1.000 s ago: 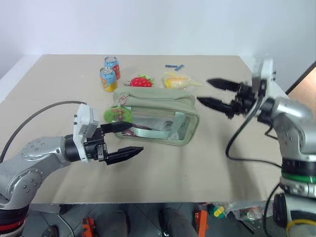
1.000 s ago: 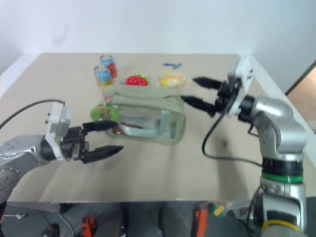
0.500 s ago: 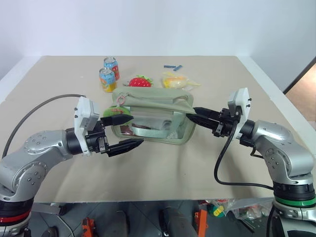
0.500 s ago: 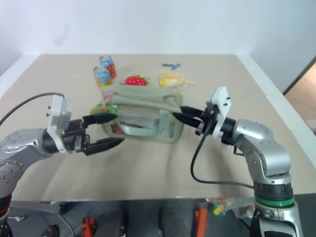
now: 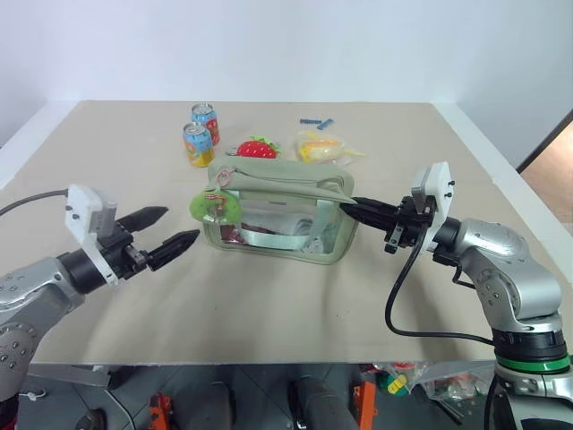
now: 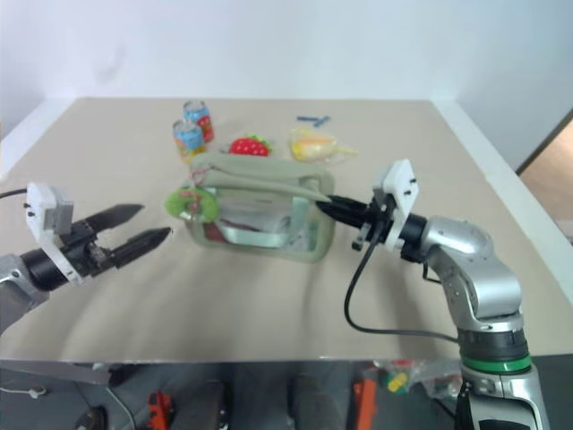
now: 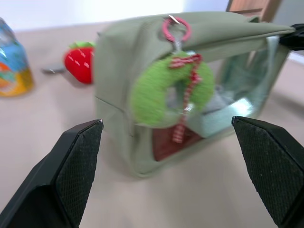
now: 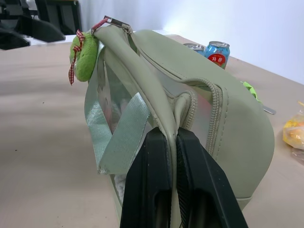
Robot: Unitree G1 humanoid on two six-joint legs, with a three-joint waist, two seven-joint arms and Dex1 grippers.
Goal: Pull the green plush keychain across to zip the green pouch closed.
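The green pouch lies on the table, its clear window facing me and its zipper running along the top. The green plush keychain hangs from a pink ring at the pouch's left end, seen close in the left wrist view. My right gripper is at the pouch's right end, shut on the pouch's fabric edge by the zipper there. My left gripper is open, level, a short way left of the keychain and apart from it.
Behind the pouch stand two drink cans, a red strawberry toy and a yellow wrapped packet. A small blue item lies further back. The table's front edge runs below both arms.
My right gripper came down to the pouch's right end and shut on its fabric edge by the zipper. My left gripper drew back to the left, away from the keychain, still open.
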